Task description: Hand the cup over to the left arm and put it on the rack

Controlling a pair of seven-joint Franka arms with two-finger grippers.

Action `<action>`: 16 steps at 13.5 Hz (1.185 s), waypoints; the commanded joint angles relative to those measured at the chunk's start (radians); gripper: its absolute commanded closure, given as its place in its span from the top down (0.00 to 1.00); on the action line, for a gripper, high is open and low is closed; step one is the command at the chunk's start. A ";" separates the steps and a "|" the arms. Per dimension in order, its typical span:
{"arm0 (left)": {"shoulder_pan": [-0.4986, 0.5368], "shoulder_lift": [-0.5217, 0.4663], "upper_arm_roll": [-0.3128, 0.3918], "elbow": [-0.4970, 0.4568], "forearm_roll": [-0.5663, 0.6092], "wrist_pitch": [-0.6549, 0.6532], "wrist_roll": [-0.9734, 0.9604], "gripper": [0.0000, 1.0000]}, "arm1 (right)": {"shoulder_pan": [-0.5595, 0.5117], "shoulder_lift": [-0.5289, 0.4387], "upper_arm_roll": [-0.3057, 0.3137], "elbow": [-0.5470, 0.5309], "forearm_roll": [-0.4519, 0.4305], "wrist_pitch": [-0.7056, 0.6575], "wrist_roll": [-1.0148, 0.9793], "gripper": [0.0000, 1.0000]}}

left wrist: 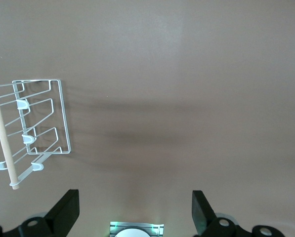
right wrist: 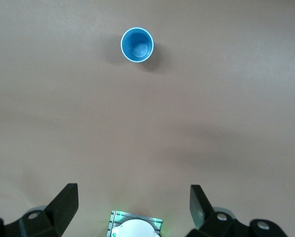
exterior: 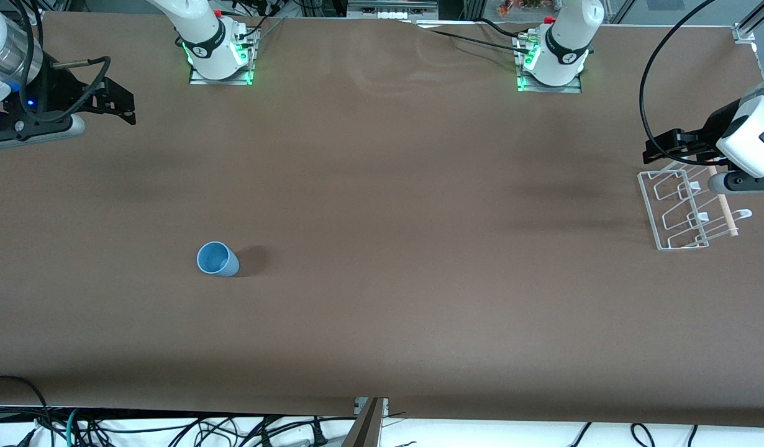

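Observation:
The light-blue cup (exterior: 217,259) stands upright, mouth up, on the brown table toward the right arm's end; it also shows in the right wrist view (right wrist: 137,45). The white wire rack (exterior: 683,208) with its wooden dowel (exterior: 723,202) lies at the left arm's end, also in the left wrist view (left wrist: 33,126). My right gripper (exterior: 124,102) is open and empty, up in the air over the table's edge at the right arm's end, well away from the cup. My left gripper (exterior: 658,149) is open and empty, up beside the rack.
The two arm bases (exterior: 217,53) (exterior: 553,62) stand along the table's edge farthest from the front camera. Cables hang below the edge nearest that camera. The brown table surface (exterior: 388,217) stretches between cup and rack.

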 commanded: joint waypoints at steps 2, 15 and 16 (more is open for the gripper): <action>-0.005 0.015 -0.002 0.037 -0.008 -0.001 -0.004 1.00 | -0.021 -0.020 0.013 0.000 -0.008 -0.002 -0.020 1.00; -0.005 0.023 -0.002 0.043 -0.013 -0.001 -0.007 1.00 | -0.021 -0.003 0.016 0.006 -0.106 -0.002 -0.118 1.00; -0.005 0.023 -0.002 0.043 -0.013 -0.001 -0.005 1.00 | -0.026 -0.003 0.012 0.007 -0.085 -0.002 -0.129 1.00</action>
